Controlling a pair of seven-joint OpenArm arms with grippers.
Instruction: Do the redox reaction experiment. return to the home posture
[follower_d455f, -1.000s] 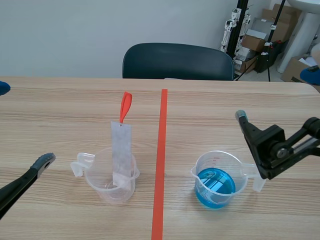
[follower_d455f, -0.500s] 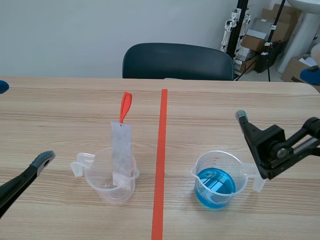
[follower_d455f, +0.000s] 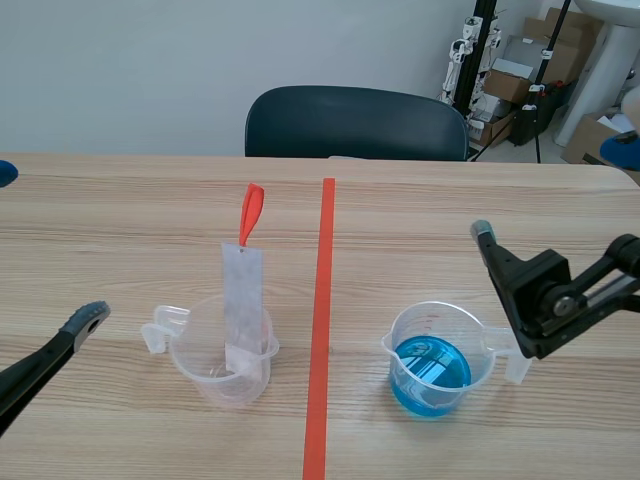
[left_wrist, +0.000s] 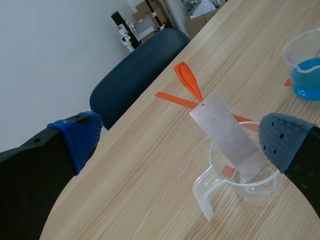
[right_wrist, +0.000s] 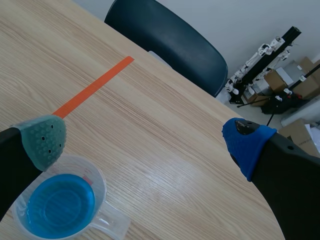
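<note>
Left gripper (left_wrist: 180, 140) sits at the near left edge of the table (follower_d455f: 120, 220). The scene view shows both of its fingers (follower_d455f: 85, 322), one only as a blue tip at the left edge; the left wrist view shows both blue pads set wide apart with nothing between them. Right gripper (right_wrist: 145, 141) hangs at the near right, raised above the table. Again the scene gives both fingers, and its wrist view shows the jaws wide and empty. Between the arms, left of the tape line (follower_d455f: 322, 320), stands the clear beaker (follower_d455f: 222, 350), upright, handle to the left. The metal strip (follower_d455f: 243, 300) leans inside it, its lower end on the beaker floor. The left wrist view shows the orange tag (left_wrist: 187, 80) tied through a small hole at the strip's top. Right of the line stands the blue beaker (follower_d455f: 432, 360), holding blue liquid (follower_d455f: 430, 368), just beside the right arm. In the right wrist view it lies under the grey-green pad. Past the far edge stands a dark chair (follower_d455f: 355, 122); cardboard boxes (follower_d455f: 520, 75) lie far right.
</note>
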